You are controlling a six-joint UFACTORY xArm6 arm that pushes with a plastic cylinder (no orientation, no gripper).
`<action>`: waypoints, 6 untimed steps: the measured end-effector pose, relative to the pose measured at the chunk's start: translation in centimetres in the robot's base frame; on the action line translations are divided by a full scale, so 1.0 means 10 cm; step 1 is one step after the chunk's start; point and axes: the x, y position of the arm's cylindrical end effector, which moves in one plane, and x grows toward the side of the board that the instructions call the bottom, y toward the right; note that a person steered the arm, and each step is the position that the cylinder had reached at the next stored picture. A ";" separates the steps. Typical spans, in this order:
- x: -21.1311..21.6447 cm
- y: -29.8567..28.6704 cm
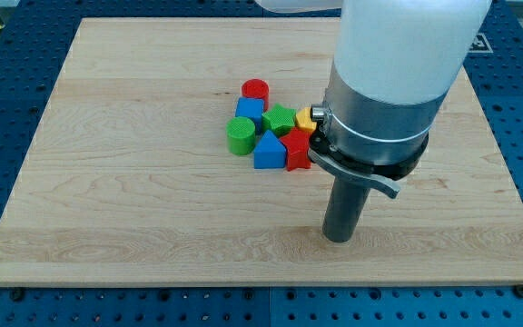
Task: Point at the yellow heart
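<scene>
My tip [339, 238] rests on the desk [134, 182], toward the view's bottom and right of the block cluster, well apart from it. The arm has no jaws, only the rod.

The cluster sits near the desk's middle. A red cylinder [255, 89] is at its top, a blue cube [250, 109] just below, then a green cylinder [240, 135] at the left. A green star [280, 119] touches a blue triangle [268, 151] and a red block [296, 148]. The yellow heart [306, 117] lies at the cluster's right edge, partly hidden behind the arm's grey collar [370, 113].
</scene>
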 end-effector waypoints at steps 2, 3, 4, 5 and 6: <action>-0.06 0.00; -0.27 0.01; -0.31 0.01; -0.60 0.01; -1.04 0.00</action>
